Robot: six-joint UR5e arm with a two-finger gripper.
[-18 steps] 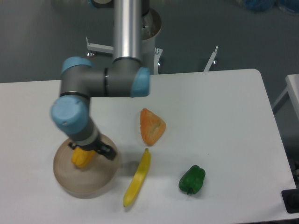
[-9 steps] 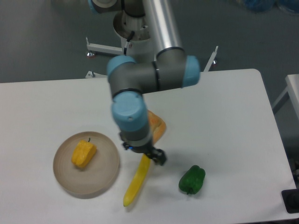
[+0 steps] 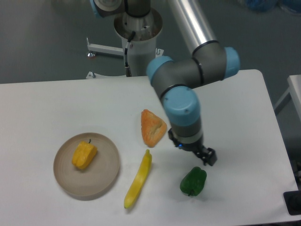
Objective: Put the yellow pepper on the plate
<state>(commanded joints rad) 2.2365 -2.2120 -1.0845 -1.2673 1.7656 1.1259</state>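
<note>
The yellow pepper [image 3: 84, 155], small and blocky with a short dark stem, lies on the round beige plate [image 3: 101, 176] at the front left of the white table. My gripper [image 3: 200, 153] is far to the right of the plate, high above the table, behind the green pepper [image 3: 193, 181]. The fingers show below the wrist, and they are open. Nothing shows in the gripper.
An orange triangular wedge [image 3: 152, 127] lies mid-table. A long slim yellow curved vegetable [image 3: 138, 180] lies between the plate and the green pepper. The arm's base column [image 3: 139, 37] stands behind the table's far edge.
The gripper let go of the yellow pepper on the plate, then the arm swung right across the table, from over the plate to behind the green pepper.
</note>
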